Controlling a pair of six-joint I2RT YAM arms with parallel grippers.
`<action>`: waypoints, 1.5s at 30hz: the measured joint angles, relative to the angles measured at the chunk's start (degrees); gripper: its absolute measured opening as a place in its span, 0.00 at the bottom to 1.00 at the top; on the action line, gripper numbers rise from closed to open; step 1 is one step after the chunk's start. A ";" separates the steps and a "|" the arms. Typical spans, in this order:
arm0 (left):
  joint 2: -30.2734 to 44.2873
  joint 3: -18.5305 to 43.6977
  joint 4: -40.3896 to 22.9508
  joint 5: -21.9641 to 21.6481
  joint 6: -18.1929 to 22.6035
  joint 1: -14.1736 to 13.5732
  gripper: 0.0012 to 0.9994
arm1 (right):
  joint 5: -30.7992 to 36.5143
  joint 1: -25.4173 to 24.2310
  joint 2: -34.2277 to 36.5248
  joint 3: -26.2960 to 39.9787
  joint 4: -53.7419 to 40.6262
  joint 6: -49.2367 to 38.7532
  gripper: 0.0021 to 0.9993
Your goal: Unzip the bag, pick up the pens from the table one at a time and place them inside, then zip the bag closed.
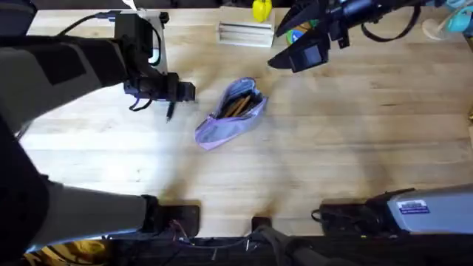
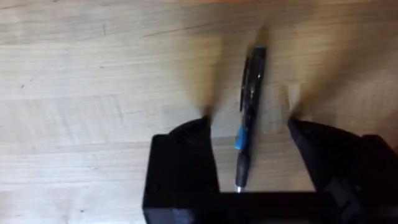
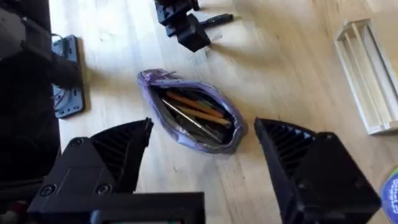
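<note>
The lavender bag [image 1: 231,112] lies unzipped mid-table, gaping, with orange-brown pens [image 3: 194,107] inside; the right wrist view looks down into the bag [image 3: 224,138]. My left gripper [image 1: 176,91] is low over the table [image 1: 310,162], left of the bag, and open. One dark pen with blue trim [image 2: 249,118] lies flat on the wood between the black fingers [image 2: 186,146], untouched by either. The same pen [image 1: 170,111] shows as a thin dark line below the gripper. My right gripper [image 1: 295,53] hovers high at the far right of the bag, open and empty, fingers [image 3: 118,149] spread wide.
A white slatted rack [image 1: 245,33] stands at the back of the table, with a yellow object [image 1: 261,9] behind it. Small blue and green items [image 1: 298,34] sit near the right arm. The front half of the tabletop is bare wood.
</note>
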 joint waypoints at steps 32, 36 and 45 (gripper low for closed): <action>-28.87 -1.69 7.82 3.97 -7.99 -22.49 0.04 | 32.85 -0.55 -25.57 2.78 -6.60 5.52 0.99; -27.36 -1.69 11.69 4.98 -9.86 -28.49 0.04 | 32.87 -0.55 -25.58 2.78 -6.56 5.52 0.99; -18.72 -1.69 16.21 6.03 -6.80 -33.46 0.04 | 32.87 -0.55 -25.57 2.78 -6.56 5.52 0.99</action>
